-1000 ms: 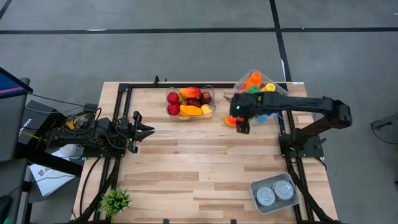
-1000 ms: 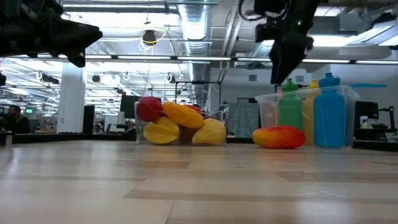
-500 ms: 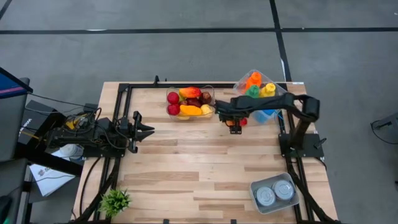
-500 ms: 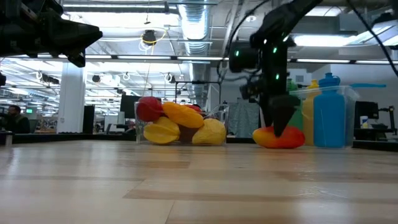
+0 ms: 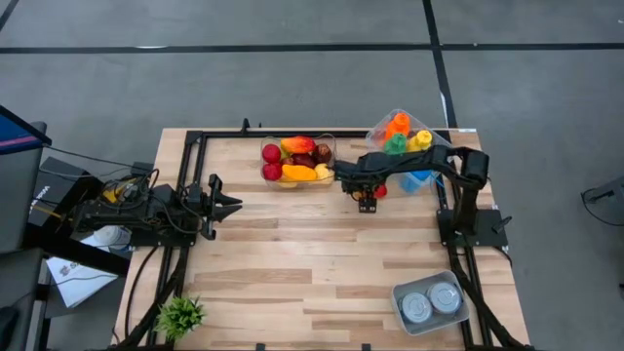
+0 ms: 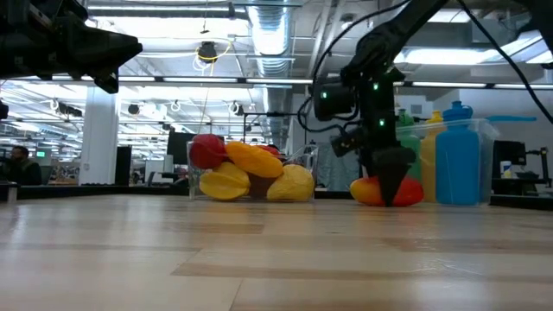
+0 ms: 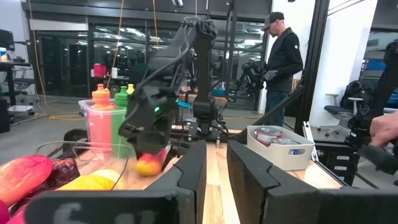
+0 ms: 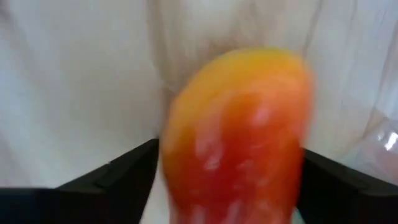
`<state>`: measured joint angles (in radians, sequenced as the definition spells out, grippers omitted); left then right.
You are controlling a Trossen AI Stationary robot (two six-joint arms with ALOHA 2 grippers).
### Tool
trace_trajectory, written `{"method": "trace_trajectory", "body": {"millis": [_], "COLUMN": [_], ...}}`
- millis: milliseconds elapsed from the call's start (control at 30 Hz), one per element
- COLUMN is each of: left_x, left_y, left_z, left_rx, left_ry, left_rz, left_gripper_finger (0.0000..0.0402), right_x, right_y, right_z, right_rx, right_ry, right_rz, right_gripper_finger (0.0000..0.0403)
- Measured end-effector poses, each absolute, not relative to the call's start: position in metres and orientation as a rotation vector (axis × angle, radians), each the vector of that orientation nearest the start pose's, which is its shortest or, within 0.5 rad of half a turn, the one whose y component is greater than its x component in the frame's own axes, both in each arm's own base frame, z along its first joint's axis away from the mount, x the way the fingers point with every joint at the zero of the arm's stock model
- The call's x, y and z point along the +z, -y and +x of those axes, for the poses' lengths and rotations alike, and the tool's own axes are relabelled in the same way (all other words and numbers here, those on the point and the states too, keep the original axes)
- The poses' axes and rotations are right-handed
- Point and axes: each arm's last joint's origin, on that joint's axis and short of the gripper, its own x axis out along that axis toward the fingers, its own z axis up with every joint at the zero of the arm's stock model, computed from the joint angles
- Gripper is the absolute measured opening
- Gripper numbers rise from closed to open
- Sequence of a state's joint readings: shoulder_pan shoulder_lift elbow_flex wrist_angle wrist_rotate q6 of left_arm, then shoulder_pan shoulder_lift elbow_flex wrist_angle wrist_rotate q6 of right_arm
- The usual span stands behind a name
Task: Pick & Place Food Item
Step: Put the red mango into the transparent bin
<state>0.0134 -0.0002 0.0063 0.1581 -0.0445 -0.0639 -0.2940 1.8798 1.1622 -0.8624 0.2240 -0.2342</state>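
The mango (image 6: pixel 389 190) lies on the table (image 5: pixel 322 263) between fruit tub (image 5: pixel 298 161) and bottle bin (image 5: pixel 405 146) — bracketed by the right claw (image 5: pixel 368 198), spread wide, nothing gripped. If squeezed off-centre, it could be rolled away. The left claw (image 5: pixel 230 204) is parked, parted.

High cam looks straight down, low cam level (both share the mango (image 6: pixel 388 191)).

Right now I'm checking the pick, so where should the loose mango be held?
Across its narrow middle, coming straight down. The mango lies on its side on the table beside the bottle bin, so its long flanks are free. The right end effector already straddles it there.
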Motion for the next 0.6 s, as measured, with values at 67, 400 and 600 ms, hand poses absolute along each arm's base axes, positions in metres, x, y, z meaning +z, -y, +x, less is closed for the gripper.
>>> {"method": "trace_trajectory", "body": {"millis": [67, 400, 600], "left_x": [0.181, 0.181, 0.181], "left_y": [-0.003, -0.003, -0.003], "left_z": [0.096, 0.096, 0.096], "left_rx": [0.053, 0.052, 0.053], "left_ry": [0.166, 0.166, 0.166], "left_rz": [-0.066, -0.066, -0.066], "left_gripper_finger": [0.0053, 0.0053, 0.0053], "right_x": [0.151, 0.214, 0.28], "right_y": [0.094, 0.046, -0.011], "right_z": [0.308, 0.304, 0.297], "right_rx": [-0.206, -0.146, 0.003], "right_ry": [-1.607, -1.334, -0.903], "right_rz": [-0.132, -0.079, -0.051], "right_gripper_finger": [0.0278, 0.0222, 0.0243]}}
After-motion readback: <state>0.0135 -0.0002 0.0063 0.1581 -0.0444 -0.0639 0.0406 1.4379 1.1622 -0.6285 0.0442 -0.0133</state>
